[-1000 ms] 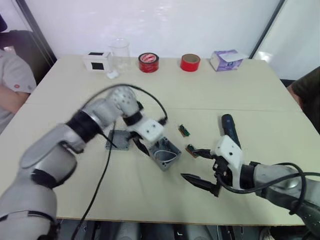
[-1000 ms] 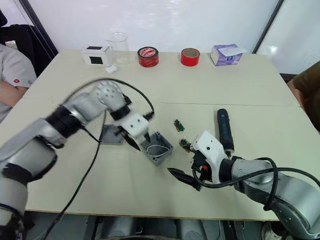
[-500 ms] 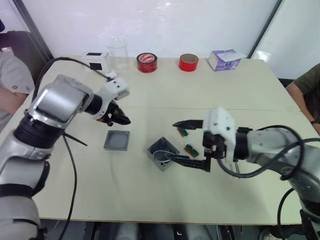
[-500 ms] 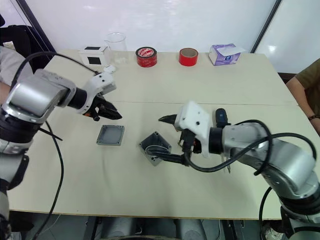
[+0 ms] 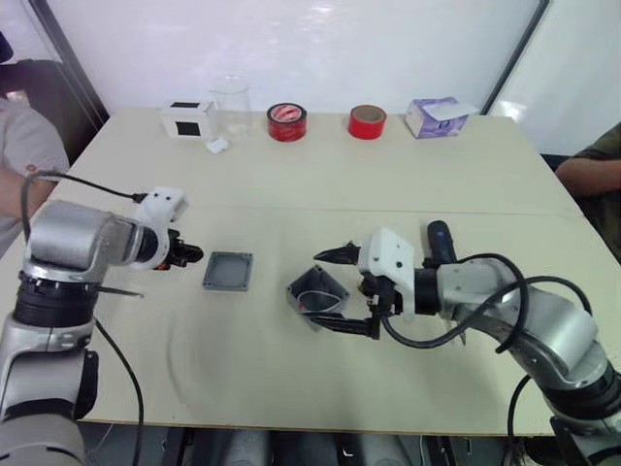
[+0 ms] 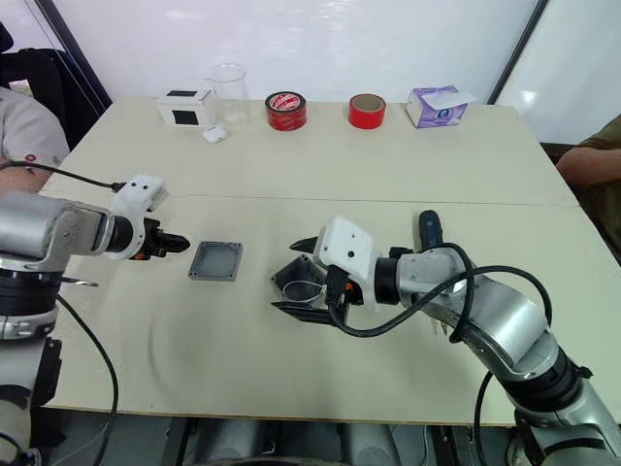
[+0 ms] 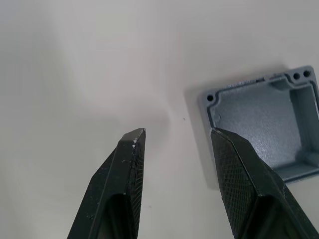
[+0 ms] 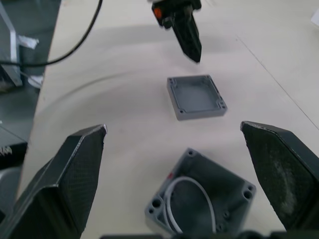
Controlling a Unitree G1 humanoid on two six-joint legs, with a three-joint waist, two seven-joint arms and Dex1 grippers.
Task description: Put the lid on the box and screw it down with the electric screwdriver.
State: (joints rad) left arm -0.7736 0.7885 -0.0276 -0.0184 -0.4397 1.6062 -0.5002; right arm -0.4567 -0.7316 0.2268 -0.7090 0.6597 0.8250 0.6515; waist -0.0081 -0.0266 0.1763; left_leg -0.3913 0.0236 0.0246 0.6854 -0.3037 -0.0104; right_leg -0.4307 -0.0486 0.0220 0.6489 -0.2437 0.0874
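Note:
The grey box (image 5: 317,294), white wire inside, sits open-side up at mid-table. My right gripper (image 5: 340,291) is wide open and straddles it, one finger on the far side and one on the near side; the right wrist view shows the box (image 8: 199,199) between the fingers (image 8: 75,169). The flat grey lid (image 5: 228,271) lies hollow side up to the box's left. My left gripper (image 5: 186,255) hovers just left of the lid, open and empty, with the lid (image 7: 264,124) beside one finger. The dark electric screwdriver (image 5: 439,241) lies behind my right arm, partly hidden.
Along the far edge stand a white-and-black cube (image 5: 187,118), a clear beaker (image 5: 231,97), two red tape rolls (image 5: 287,120) (image 5: 368,120) and a tissue box (image 5: 437,115). One person sits at the table's left (image 5: 24,146), another at its right (image 5: 587,175).
My left gripper drew back leftward, from the box to beside the lid's left edge. My right gripper shifted left, so its fingers now straddle the box.

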